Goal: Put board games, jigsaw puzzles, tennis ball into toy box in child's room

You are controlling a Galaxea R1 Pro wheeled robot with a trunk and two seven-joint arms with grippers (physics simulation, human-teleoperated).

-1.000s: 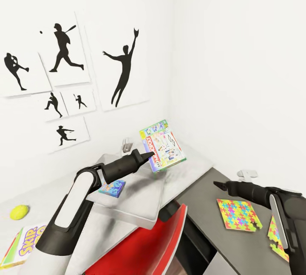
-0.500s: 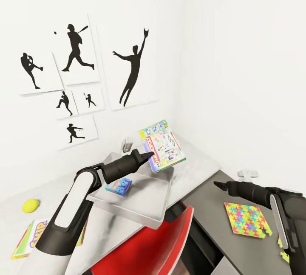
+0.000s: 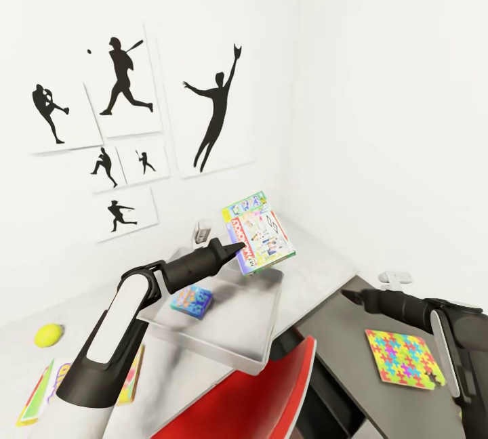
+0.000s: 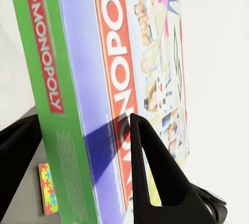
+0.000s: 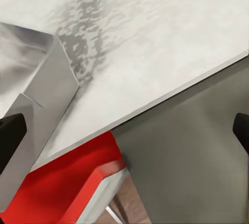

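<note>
Our left arm reaches forward and up from the shoulder, elbow bent, forearm angled toward the room's corner, and our left pincer (image 3: pixel 235 251) grips the Monopoly board game (image 3: pixel 258 231) by its lower edge, holding it tilted in the air above the far end of the toy box (image 3: pixel 224 351). In the left wrist view the two dark fingers (image 4: pixel 155 172) clamp either face of the green-edged box, red title band running between them. The toy box is a shallow grey tray lying on the pale part of the counter (image 3: pixel 318 269), one end toward the corner; inside it the small blue board game (image 3: pixel 192 301) lies flat on the floor of the tray, near the side closest to the wall with the baseball silhouettes (image 3: pixel 122 87). Along the counter's wall edge, toward our left, the tennis ball (image 3: pixel 49 335) rests, and the Skip-Bo game (image 3: pixel 47 385) lies near the front edge, partly hidden by our left upper arm. Our right arm stretches low and level over the dark grey section of the counter, its right pincer (image 3: pixel 347 295) pointing toward the toy box; the right wrist view shows the fingertips set wide apart with nothing between them. A jigsaw puzzle (image 3: pixel 403 356) lies flat on the dark section beside that forearm. A red chair (image 3: pixel 257 398) is pushed in at the counter's front edge.
</note>
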